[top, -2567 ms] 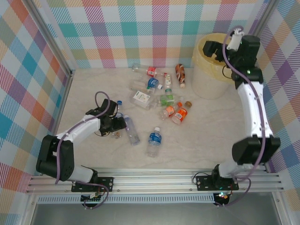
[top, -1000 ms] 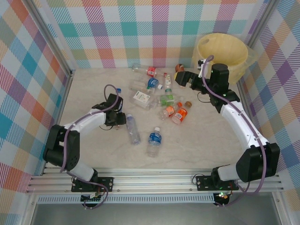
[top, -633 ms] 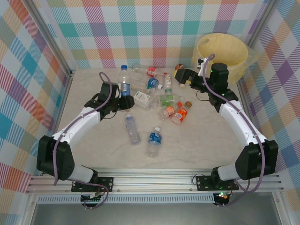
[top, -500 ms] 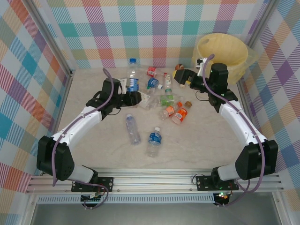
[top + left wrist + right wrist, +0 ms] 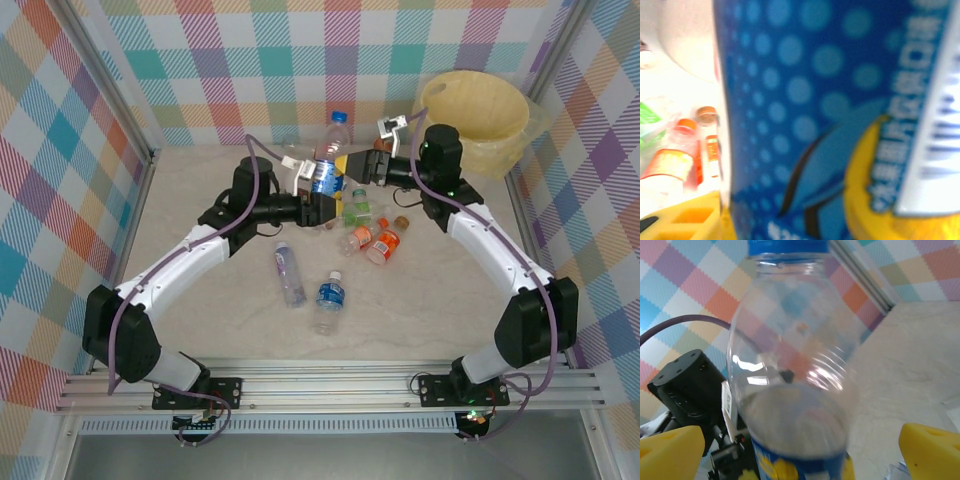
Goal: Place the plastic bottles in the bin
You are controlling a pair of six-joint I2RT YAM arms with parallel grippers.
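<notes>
A clear bottle with a blue label [image 5: 327,170] and blue cap stands upright in the air above the middle pile, with my left gripper [image 5: 320,198] shut on its lower part. Its label [image 5: 840,115] is blurred and very close in the left wrist view, beside one yellow finger [image 5: 690,222]. My right gripper [image 5: 352,165] is open at the same bottle [image 5: 790,370], whose body sits between its two wide-apart yellow fingertips [image 5: 670,452]. The pale-yellow bin [image 5: 475,110] stands at the back right. More bottles lie on the table: one clear [image 5: 287,272], one blue-labelled [image 5: 328,300], and orange ones [image 5: 383,245].
A cluster of green-, red- and white-labelled bottles [image 5: 358,212] lies under and behind the raised bottle. Checked walls close in the table on the left, back and right. Orange and green bottles [image 5: 670,165] lie on the table below the left wrist.
My left arm picked the blue-labelled bottle up from the left of the table and carried it up and right to the middle. My right arm swung from the bin over to that bottle.
</notes>
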